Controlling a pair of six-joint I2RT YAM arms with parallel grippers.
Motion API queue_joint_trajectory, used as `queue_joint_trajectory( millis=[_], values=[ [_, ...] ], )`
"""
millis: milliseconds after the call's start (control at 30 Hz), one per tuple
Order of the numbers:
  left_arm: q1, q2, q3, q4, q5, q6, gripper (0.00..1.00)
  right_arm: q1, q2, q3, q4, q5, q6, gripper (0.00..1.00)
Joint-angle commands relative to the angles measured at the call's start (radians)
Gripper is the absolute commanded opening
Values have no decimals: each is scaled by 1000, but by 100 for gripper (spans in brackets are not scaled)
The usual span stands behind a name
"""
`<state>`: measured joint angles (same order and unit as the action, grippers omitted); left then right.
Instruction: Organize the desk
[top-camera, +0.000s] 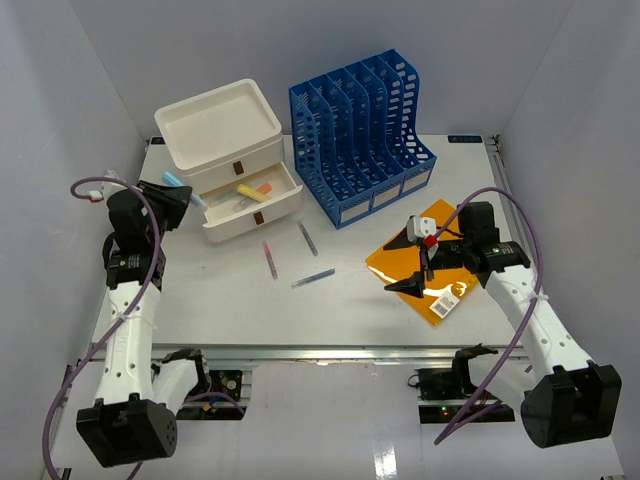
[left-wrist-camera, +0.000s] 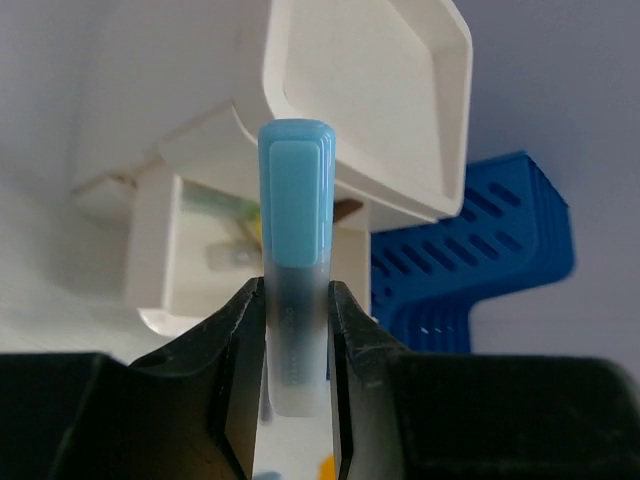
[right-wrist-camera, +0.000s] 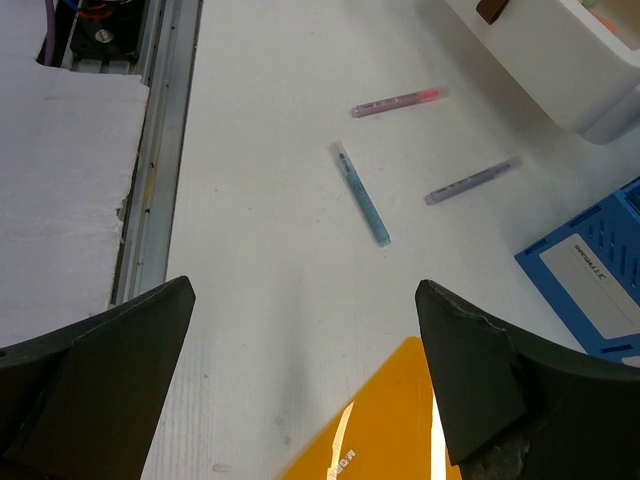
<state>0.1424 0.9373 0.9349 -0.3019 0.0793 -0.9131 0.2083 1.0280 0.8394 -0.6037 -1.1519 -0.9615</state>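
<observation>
The surface (top-camera: 200, 300), a wide white top edged by a metal rail, is seen across the middle of the top view, with both arm bases set at its near edge. A white drawer box (top-camera: 215, 125) is placed at its far left. The lower drawer (top-camera: 282, 200) is pulled out, and yellow, orange and pale blue items are seen lying inside it. A blue file rack (top-camera: 365, 125) is stood just to the right of the box, along the far edge.

Three pens are scattered on the bare middle of the surface, near one another but apart: a pink pen (top-camera: 270, 260), a grey-purple pen (top-camera: 308, 238) and a blue pen (top-camera: 313, 278). An orange folder (top-camera: 440, 262) is laid flat at the right, with a barcode label (top-camera: 448, 298) near its near corner.

The left tool (left-wrist-camera: 297, 288) is clenched on a highlighter (left-wrist-camera: 297, 200). The translucent barrel is pinched between the two black fingers (left-wrist-camera: 240, 330), and the light blue cap is pointed to the far left, away from the open drawer. In the top view this tool is held just left of the open drawer.

The right tool (right-wrist-camera: 305, 288) is released, its jaws spread wide and nothing held between them. It is positioned over the left edge of the orange folder, with the three pens seen beyond it in the wrist view.
</observation>
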Motion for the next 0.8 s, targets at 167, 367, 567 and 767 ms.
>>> queue_joint_trajectory(
  millis=[167,367,567,767],
  values=[
    [-405,49,-77,82,-244,-596,0,-41,20,6,-2,-12,-11,98],
    [-500,207,7,4,-498,-757,10,-52,39,4,-4,-3,-13,98],
    [-503,349,92,-25,-629,-802,31,-65,53,4,-5,-5,-16,98],
    [-495,493,202,-54,-663,-801,56,-79,66,3,-13,-12,-22,98]
  ],
)
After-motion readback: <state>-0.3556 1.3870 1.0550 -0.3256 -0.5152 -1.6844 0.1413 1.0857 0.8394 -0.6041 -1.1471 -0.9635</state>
